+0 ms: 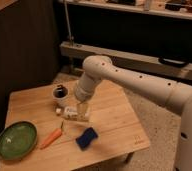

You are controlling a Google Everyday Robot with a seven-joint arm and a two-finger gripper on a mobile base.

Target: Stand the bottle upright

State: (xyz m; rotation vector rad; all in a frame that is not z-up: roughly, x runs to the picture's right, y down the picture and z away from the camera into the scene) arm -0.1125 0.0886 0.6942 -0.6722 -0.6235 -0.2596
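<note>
The gripper (82, 110) points down at a tilt over the middle of the table (119, 117), at the end of the white arm (134, 80) that reaches in from the right. Its fingers stand apart, with nothing clamped between them. The bottle (73, 115) lies on its side directly beneath the fingertips, its length running roughly left to right. Whether the fingertips already touch it I cannot tell.

Just behind the gripper, toward the table's far left, stands the cup (60, 93). Near the front edge lie the sponge (86, 138) and, left of it, the carrot (52, 137). The bowl (16, 141) sits at the front left corner, well apart from the bottle.

By my judgement the task is in its early part: the gripper is placed over the bottle, though whether the approach is finished I cannot tell. No grasp is made and the bottle is not upright. Any lowering that remains, closing on it, lifting, turning it onto its base and letting go are all left to do.
</note>
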